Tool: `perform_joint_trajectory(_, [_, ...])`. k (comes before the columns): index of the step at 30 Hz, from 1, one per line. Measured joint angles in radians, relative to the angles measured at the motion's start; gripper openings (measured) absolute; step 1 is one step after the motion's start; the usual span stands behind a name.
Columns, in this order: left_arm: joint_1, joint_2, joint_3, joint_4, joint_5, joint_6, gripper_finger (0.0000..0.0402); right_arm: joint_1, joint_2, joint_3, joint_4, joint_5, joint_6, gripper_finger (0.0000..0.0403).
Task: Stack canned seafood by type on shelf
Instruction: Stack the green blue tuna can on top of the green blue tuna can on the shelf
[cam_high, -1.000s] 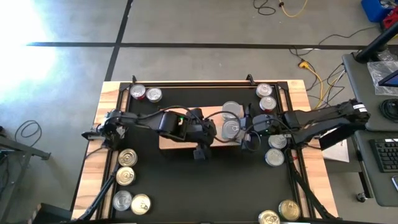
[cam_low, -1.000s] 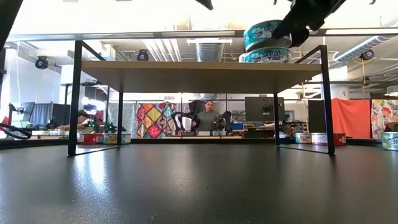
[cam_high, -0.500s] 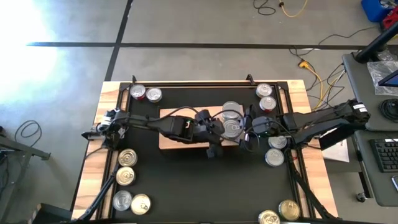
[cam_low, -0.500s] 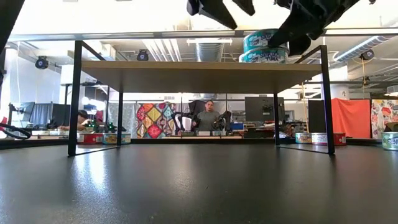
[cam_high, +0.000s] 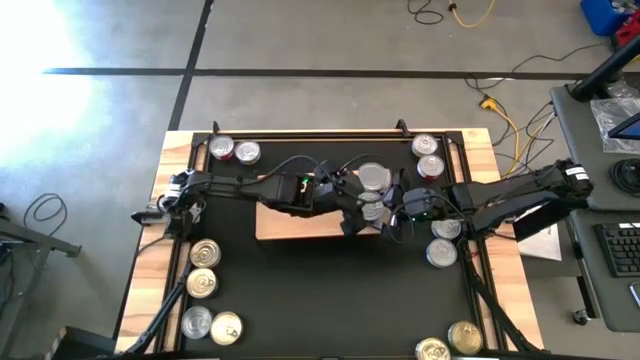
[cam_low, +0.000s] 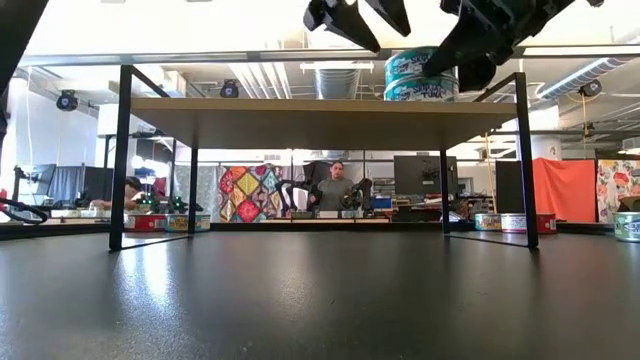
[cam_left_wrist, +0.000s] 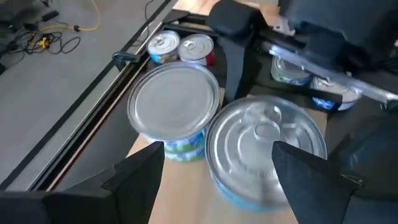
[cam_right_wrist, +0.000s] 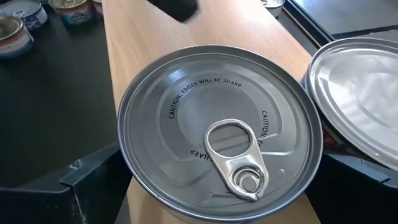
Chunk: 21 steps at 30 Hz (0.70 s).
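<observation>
Your right tool (cam_high: 388, 214) hangs with fingers closed on the sides of the pull-tab tin (cam_right_wrist: 219, 153), holding it, your left tool (cam_high: 358, 207) parted and empty opposite it, both tins (cam_high: 374, 178) side by side over the pale shelf (cam_high: 290, 226) above the surface (cam_low: 320, 300).

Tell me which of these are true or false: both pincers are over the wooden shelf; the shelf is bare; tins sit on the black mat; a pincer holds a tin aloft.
1. Both pincers are over the shelf. True: left pincer and right pincer meet there.
2. The shelf is bare. False: a plain-lidded tin stands on it.
3. Tins sit on the black mat. True: for example the gold-lidded tin.
4. A pincer holds a tin aloft. True: the right pincer holds the pull-tab tin above the shelf.
</observation>
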Motion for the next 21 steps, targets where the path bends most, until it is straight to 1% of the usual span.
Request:
perform_joint_trajectory(3, [0.003,0.025,-0.001,0.039,0.032,0.036,0.0283,0.000,0.012,0.002,0.007,0.003,0.002,0.0398])
perform_joint_trajectory(8, [0.003,0.037,-0.002,0.072,0.047,0.076,0.0278,0.000,0.013,0.002,0.005,0.003,0.003,0.0399])
perform_joint_trajectory(10, [0.005,0.037,-0.002,0.075,0.118,0.100,0.0264,0.000,0.013,0.002,0.005,0.003,0.003,0.0399])
perform_joint_trajectory(12, [0.006,0.037,-0.002,0.073,0.165,0.101,0.0231,0.000,0.013,0.002,0.004,0.003,0.003,0.0400])
perform_joint_trajectory(14, [0.005,0.037,-0.002,0.074,0.169,0.101,0.0181,0.000,0.013,0.002,0.002,0.003,0.003,0.0400])
perform_joint_trajectory(18, [0.013,0.037,-0.002,0.087,0.169,0.105,0.0042,0.000,0.013,0.002,0.000,0.003,-0.004,0.0400])
perform_joint_trajectory(19, [0.018,0.037,-0.002,0.098,0.168,0.103,0.0022,0.000,0.013,0.002,0.000,0.003,-0.005,0.0400])
perform_joint_trajectory(21, [0.027,0.037,-0.002,0.121,0.169,0.101,0.0015,0.000,0.013,0.002,-0.002,0.002,-0.007,0.0400])
